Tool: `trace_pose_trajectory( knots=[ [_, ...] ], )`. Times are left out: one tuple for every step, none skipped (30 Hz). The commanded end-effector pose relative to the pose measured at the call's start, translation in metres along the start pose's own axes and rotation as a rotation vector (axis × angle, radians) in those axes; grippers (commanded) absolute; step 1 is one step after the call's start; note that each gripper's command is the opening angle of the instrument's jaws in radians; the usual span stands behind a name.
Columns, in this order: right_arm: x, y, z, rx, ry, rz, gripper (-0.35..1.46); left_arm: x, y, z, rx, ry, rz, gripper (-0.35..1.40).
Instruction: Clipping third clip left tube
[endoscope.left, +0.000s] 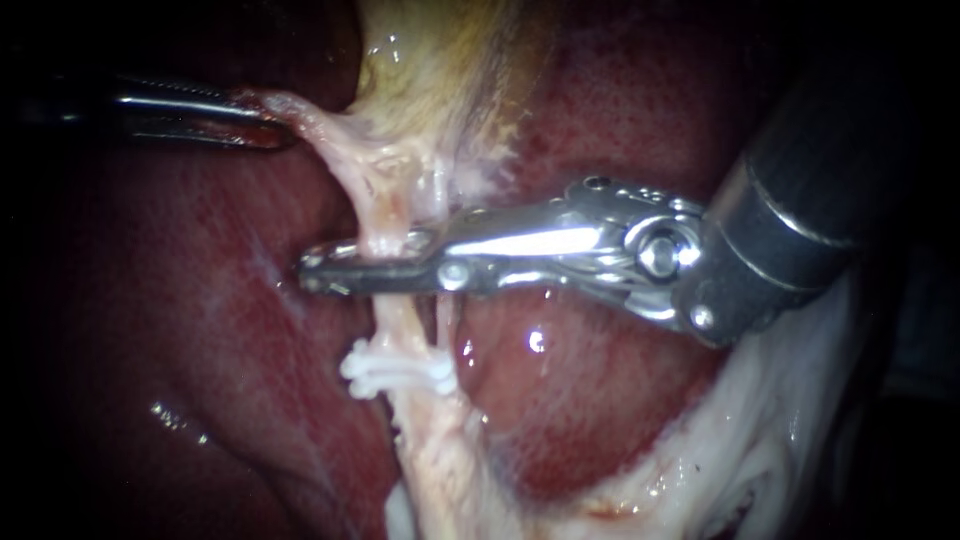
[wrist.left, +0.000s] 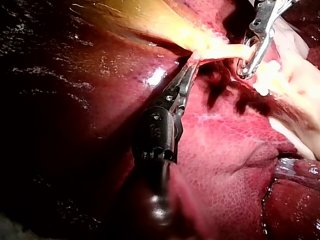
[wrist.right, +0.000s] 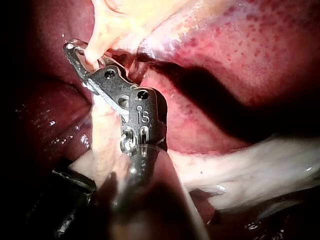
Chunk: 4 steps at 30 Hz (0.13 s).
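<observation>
Endoscope view: wet red liver (endoscope.left: 200, 300) all around; right instrument (endoscope.left: 318, 270) jaws clamp the left tube (endoscope.left: 398, 325) above white clips (endoscope.left: 395, 370); left instrument (endoscope.left: 272, 125) jaws pinch pale tissue (endoscope.left: 315, 128)

Left instrument (endoscope.left: 270, 122): shaft was lost in the dark at the upper left of the endoscope frame, and the end of the tissue strand (endoscope.left: 315, 125) was buried between its clamped jaws. Right instrument (endoscope.left: 310, 268): shaft was cut off at the right edge and covered a stretch of the left tube (endoscope.left: 398, 322). Clips (endoscope.left: 395, 370) were bunched, count unclear. In the right wrist view its own shaft was blurred.
</observation>
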<state>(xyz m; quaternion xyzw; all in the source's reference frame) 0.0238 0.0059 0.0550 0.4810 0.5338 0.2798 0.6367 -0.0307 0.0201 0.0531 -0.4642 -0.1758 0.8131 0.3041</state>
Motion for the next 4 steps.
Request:
trace_pose_trajectory(
  knots=[
    [-0.0001, 0.0001, 0.0001, 0.002, -0.002, -0.001, -0.35, 0.0, 0.0, 0.0, -0.001, 0.0, 0.0, -0.35],
    [-0.0002, 0.0002, 0.0002, 0.003, -0.003, -0.002, -0.35, 0.0, -0.0001, 0.0, -0.001, 0.0, 0.0, -0.35],
    [-0.0004, 0.0003, 0.0002, 0.006, -0.006, 0.002, -0.35, 0.0, -0.0001, 0.0, -0.001, 0.0, 0.0, -0.35],
    [-0.0006, 0.0005, 0.0003, 0.007, -0.007, 0.001, -0.31, 0.0, -0.0001, 0.0, -0.001, 0.0, 0.0, -0.35]
  ],
)
